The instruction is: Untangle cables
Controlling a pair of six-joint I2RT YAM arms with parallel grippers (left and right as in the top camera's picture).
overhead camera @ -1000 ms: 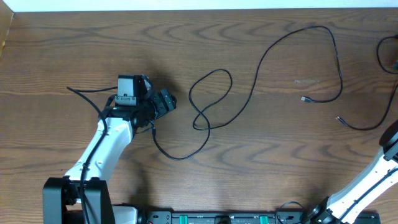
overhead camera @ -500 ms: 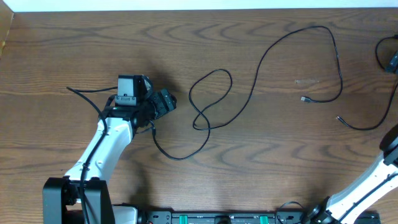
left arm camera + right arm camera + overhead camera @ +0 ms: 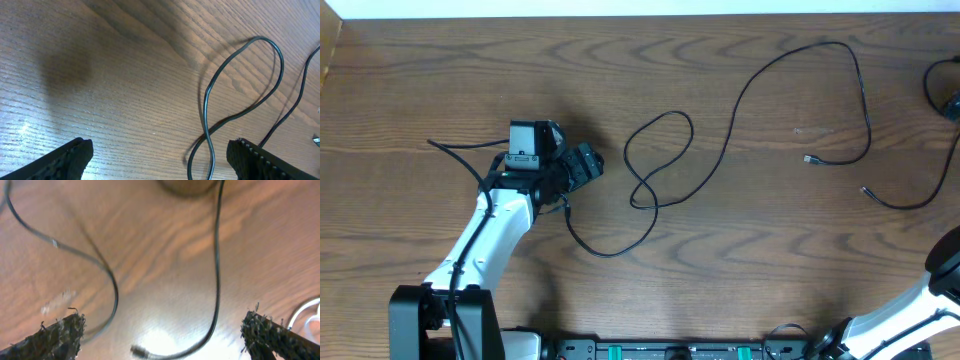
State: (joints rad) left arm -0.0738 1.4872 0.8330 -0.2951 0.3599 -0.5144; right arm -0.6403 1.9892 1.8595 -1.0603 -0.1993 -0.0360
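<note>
Cables (image 3: 640, 188) sprawl across the table (image 3: 420, 80), one looped over itself beside the wide-open, empty left gripper (image 3: 160, 155), the right gripper (image 3: 165, 335) likewise gaping and empty; next, probably grasp the right-edge cable near its end with the right gripper.

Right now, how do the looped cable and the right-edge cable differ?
The looped cable crosses itself in a loop; the right-edge cable makes one plain curve, no crossing. The looped cable is far longer in view; the right-edge cable runs out of frame. Both are thin, black, lying flat on the wooden table.
</note>
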